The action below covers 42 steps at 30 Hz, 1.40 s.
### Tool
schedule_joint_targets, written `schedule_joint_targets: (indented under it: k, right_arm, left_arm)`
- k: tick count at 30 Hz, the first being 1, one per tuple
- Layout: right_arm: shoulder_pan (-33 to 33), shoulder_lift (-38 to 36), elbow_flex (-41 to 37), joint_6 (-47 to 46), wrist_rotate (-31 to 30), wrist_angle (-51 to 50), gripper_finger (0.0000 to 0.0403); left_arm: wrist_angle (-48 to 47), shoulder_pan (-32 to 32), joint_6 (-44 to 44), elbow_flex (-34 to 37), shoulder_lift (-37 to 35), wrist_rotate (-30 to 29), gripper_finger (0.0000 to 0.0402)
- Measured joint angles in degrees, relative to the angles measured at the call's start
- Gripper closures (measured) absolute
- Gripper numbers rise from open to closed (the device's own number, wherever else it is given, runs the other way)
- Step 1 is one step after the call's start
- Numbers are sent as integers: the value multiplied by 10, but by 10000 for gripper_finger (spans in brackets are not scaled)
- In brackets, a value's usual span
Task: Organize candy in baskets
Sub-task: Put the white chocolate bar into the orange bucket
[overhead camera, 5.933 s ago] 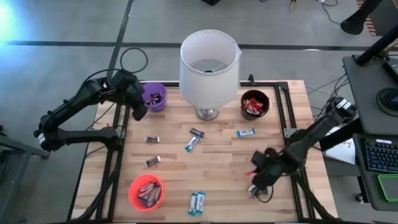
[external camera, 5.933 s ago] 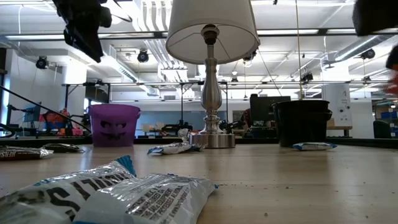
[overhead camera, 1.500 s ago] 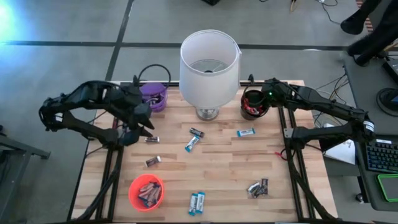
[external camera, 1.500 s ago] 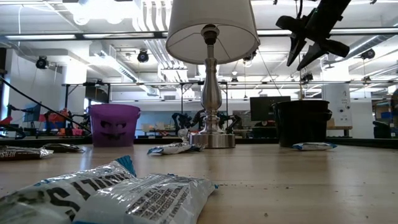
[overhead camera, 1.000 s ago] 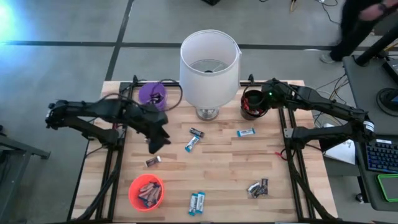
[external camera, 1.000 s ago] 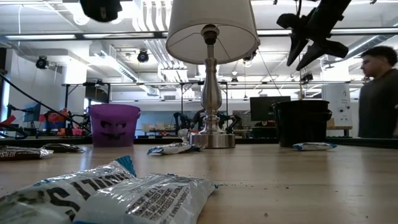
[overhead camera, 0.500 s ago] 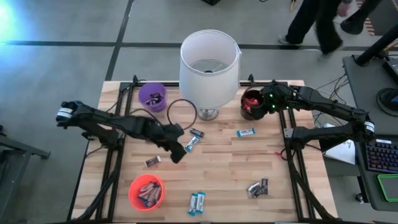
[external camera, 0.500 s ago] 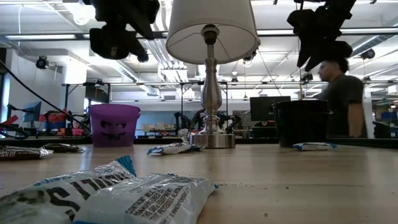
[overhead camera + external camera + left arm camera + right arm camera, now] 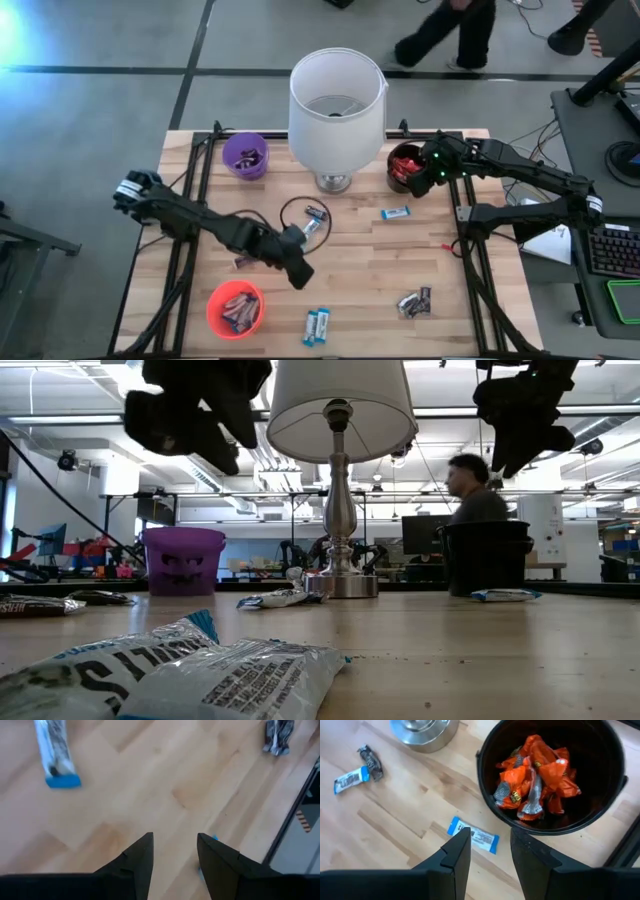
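Reaching out over the middle of the wooden table [image 9: 360,260], the left gripper [image 9: 298,272] hangs in the air with its two dark fingers [image 9: 139,857] parted and nothing between them; below it the left wrist view shows bare planks, a blue-and-white bar [image 9: 56,750] to one side and a dark-wrapped piece [image 9: 278,736] farther off. The right gripper [image 9: 432,170] hovers just beside the black basket [image 9: 409,166], at its rim nearer the table's middle, its fingers [image 9: 455,854] also standing apart and empty. That black basket [image 9: 547,770] is heaped with orange-red wrapped candy [image 9: 535,775], and a blue-and-white bar [image 9: 472,836] lies on the table close beside it. The purple basket [image 9: 246,155] stands at the far left of the table with a few dark bars inside, and the orange basket [image 9: 235,308] sits near the front left holding several more. Loose candy is scattered over the planks: a dark bar [image 9: 317,213] and a blue one just in front of the lamp [image 9: 336,110], a blue-and-white pair [image 9: 317,326] at the front edge, and a dark cluster [image 9: 414,301] at the front right. A person [image 9: 475,495] passes in the room behind the table.
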State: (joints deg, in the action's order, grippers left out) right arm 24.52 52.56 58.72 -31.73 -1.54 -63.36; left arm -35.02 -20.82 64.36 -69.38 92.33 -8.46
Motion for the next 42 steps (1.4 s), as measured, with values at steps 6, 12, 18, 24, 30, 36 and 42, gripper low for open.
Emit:
schedule_joint_targets:
  k: [6,12,18,24,30,36,42]
  right_arm:
    - [0,0,0,20,7,-12,270]
    - [0,0,0,26,7,-13,276]
    - [0,0,0,25,7,-12,275]
    - [0,0,0,24,7,-12,271]
    - [0,0,0,24,15,-12,277]
    - [0,0,0,22,33,-13,280]
    - [0,0,0,22,36,-13,280]
  left_arm:
    - [-54,-44,93,-30,44,23,267]
    - [-46,-80,161,-53,87,41,267]
    - [-46,-97,178,-92,141,66,268]
    - [-45,-101,176,-137,195,80,268]
    - [-45,-112,149,-190,239,80,267]
    - [-44,-124,164,-199,262,110,267]
    - [-41,-127,173,-199,266,111,267]
